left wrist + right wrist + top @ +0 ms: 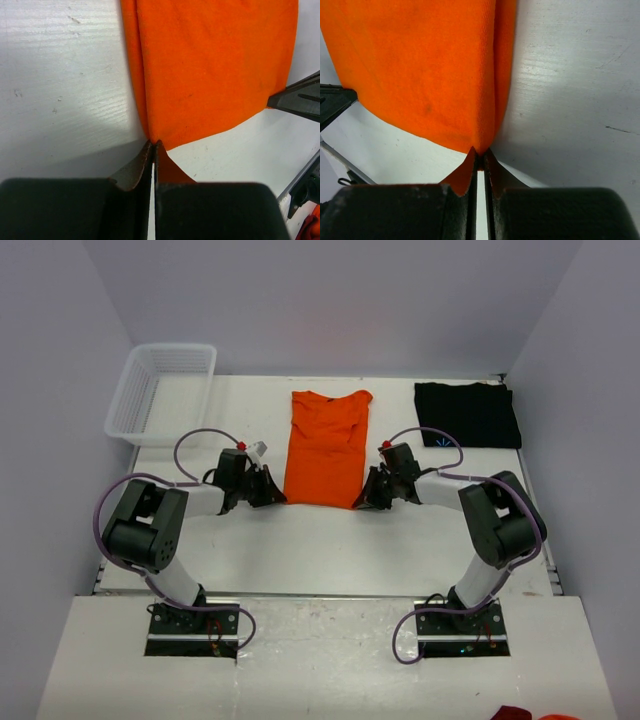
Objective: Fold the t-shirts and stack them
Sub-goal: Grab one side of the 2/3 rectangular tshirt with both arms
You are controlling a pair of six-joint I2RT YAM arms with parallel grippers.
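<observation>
The orange t-shirt (325, 445) lies flat in the middle of the table, its sides folded in to a narrow strip with the collar at the far end. My left gripper (274, 491) is shut on its near left corner, and in the left wrist view the orange t-shirt (210, 65) meets the left gripper (153, 145) at its tips. My right gripper (365, 495) is shut on the near right corner; the orange t-shirt (420, 65) runs into the right gripper (479, 152). The black t-shirt (467, 414) lies folded at the far right.
A white mesh basket (161, 390) stands at the far left corner. Walls close the table on three sides. The other arm's dark finger (297, 97) shows at the right of the left wrist view.
</observation>
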